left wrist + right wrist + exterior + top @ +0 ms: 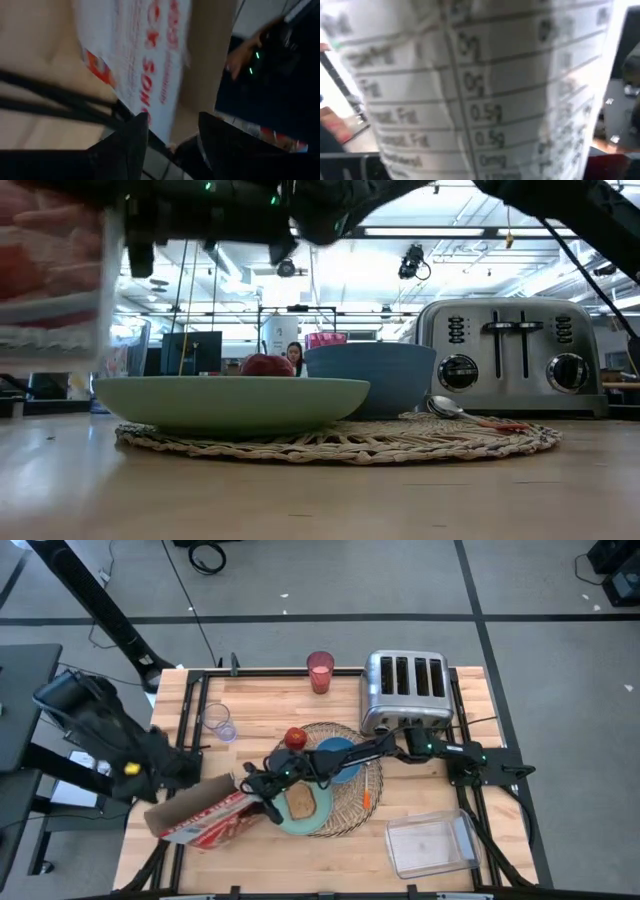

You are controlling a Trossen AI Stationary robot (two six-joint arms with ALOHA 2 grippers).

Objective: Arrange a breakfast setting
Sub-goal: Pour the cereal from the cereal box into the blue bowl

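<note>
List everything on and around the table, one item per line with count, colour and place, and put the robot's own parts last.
placemat: one, woven tan, table centre
plate: one, teal, on the placemat's left part
toast: one slice, brown, on the plate
bowl: one, blue, on the placemat behind the plate
apple: one, red, at the placemat's far left edge
spoon: one, orange handle, on the placemat's right side
pink cup: one, far edge of the table
clear cup: one, far left of the table
toaster: one, silver, far right
clear container: one, near right
box: one, red, white and brown, off the table at the near left
left gripper: at the box's left end
right gripper: at the box's right end
</note>
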